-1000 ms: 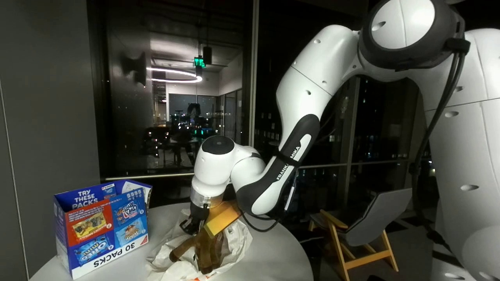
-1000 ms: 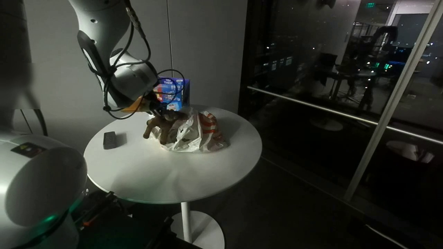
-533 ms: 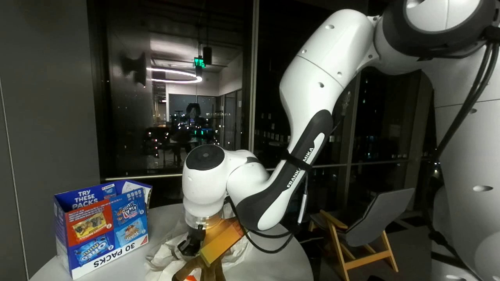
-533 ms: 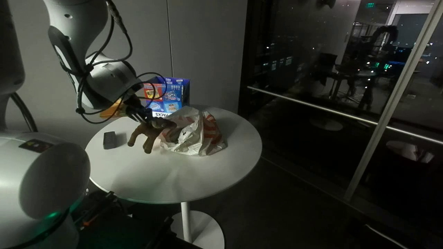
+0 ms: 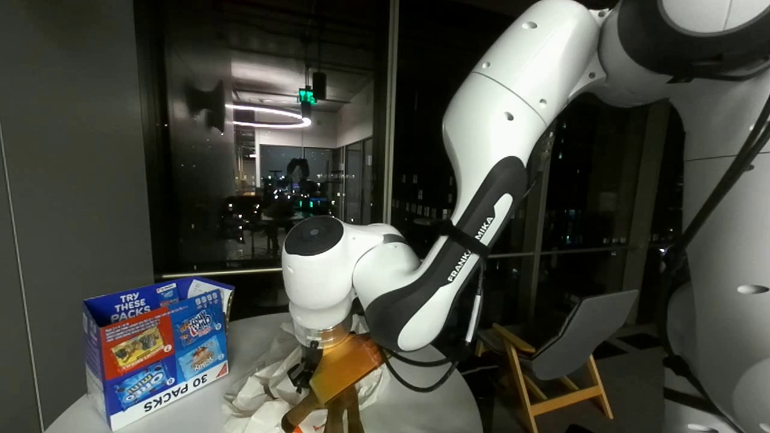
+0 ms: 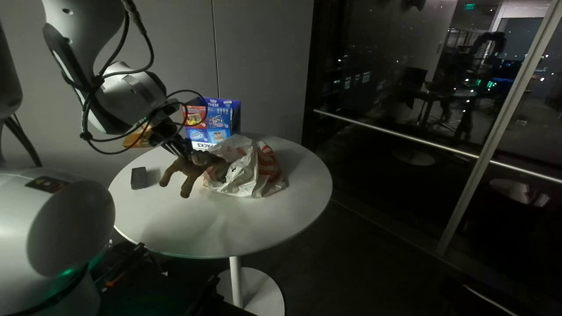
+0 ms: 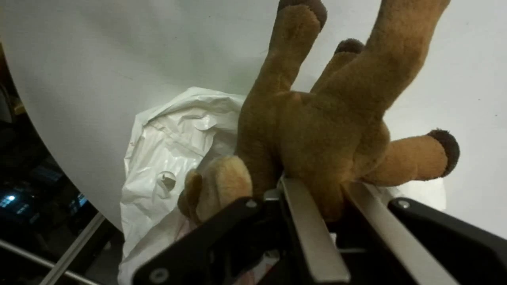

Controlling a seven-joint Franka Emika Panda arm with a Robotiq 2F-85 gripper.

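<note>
Evidently, one brown plush four-legged toy (image 7: 328, 130) with dark hooves is grasped by the single black-and-silver two-finger gripper (image 7: 317, 194), its soft fabric pinched between both metal fingers (image 7: 313, 237). From the wrist, most of the toy is seen directly ahead of the fingertips. Its long axis seems to be set slantwise across them, with what is taken for the cream-marked head at the left and the hindquarters at the upper right; the legs are pointed mostly onward, away from the gripper. One crumpled white plastic bag with red stripes (image 6: 250, 171) is partly overlapped by the toy, and in an exterior view the hooves are held out over one round white table (image 6: 189, 232); whether it is touched by them cannot be told.

Counted besides are one open-topped blue-and-red cardboard snack box (image 5: 156, 355), placed near the bag; one small dark grey block (image 6: 139, 177), set well apart from the bag on the table; one orange boxy fitting (image 5: 346, 368), carried beside the gripper; and one grey chair with a wooden frame (image 5: 592, 328), seen beyond the table.
</note>
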